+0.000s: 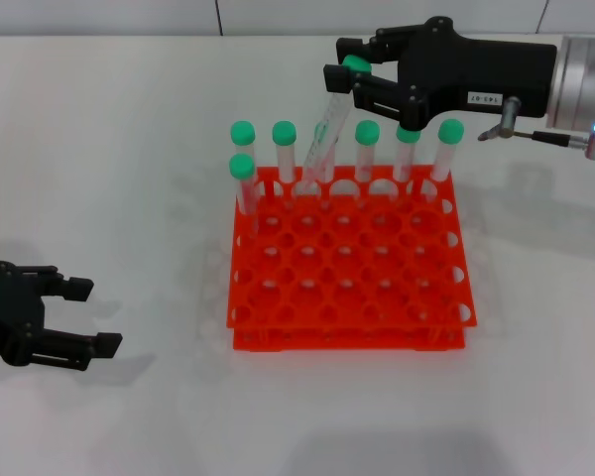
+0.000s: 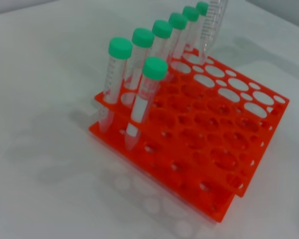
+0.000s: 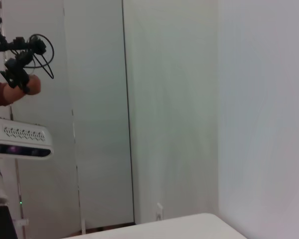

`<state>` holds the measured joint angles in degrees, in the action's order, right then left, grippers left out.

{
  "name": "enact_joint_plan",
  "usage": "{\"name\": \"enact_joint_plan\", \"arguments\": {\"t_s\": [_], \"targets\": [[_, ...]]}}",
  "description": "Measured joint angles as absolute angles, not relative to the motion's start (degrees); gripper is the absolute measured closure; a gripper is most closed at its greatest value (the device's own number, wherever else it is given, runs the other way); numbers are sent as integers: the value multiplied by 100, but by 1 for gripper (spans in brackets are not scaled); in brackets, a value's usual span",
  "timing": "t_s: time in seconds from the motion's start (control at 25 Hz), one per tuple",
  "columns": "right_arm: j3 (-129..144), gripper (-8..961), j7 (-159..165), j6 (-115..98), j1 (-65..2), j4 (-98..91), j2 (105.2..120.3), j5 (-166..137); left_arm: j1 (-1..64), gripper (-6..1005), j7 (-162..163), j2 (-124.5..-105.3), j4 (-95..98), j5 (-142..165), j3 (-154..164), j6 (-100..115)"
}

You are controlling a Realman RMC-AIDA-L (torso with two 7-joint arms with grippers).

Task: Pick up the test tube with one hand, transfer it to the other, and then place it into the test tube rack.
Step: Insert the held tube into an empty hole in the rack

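The right gripper (image 1: 345,81) is holding the test tube (image 1: 322,139) above the far row of the test tube rack (image 1: 349,260). Its fingers are closing on the green cap itself, so they are open only as wide as the cap. The tube is hanging down from the fingers toward the rack, and its long axis is tilting: the cap end is leaning to the right side of the rack, while the lower tip is pointing to a hole in the second row, in front of the full far row. In the left wrist view the tip of this tube (image 2: 213,25) is seeming just at the top tier of the rack (image 2: 249,149); I cannot tell if it is already entering the hole.

The coming move is depending on this tilt. In my judgement, the tube is needing to come more upright over the free hole before it is going down, otherwise it may catch on the hole's rim or push the neighbour tubes (image 1: 367,149).

The left gripper (image 1: 64,317) is hovering above the table, well apart from the near left corner of the rack. Its fingers are standing open and are holding nothing. The right arm is clearly the nearer one.
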<state>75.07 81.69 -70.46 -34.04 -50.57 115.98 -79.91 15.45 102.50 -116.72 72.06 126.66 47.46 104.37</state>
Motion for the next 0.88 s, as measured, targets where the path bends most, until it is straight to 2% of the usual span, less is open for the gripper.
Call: {"name": "enact_joint_plan", "arguments": {"t_s": [0.88], "targets": [[8238, 672, 7661, -6479, -3088, -5847, 11550, -8154, 1644, 121, 10069, -11618, 7220, 12660, 4690, 10528]]}}
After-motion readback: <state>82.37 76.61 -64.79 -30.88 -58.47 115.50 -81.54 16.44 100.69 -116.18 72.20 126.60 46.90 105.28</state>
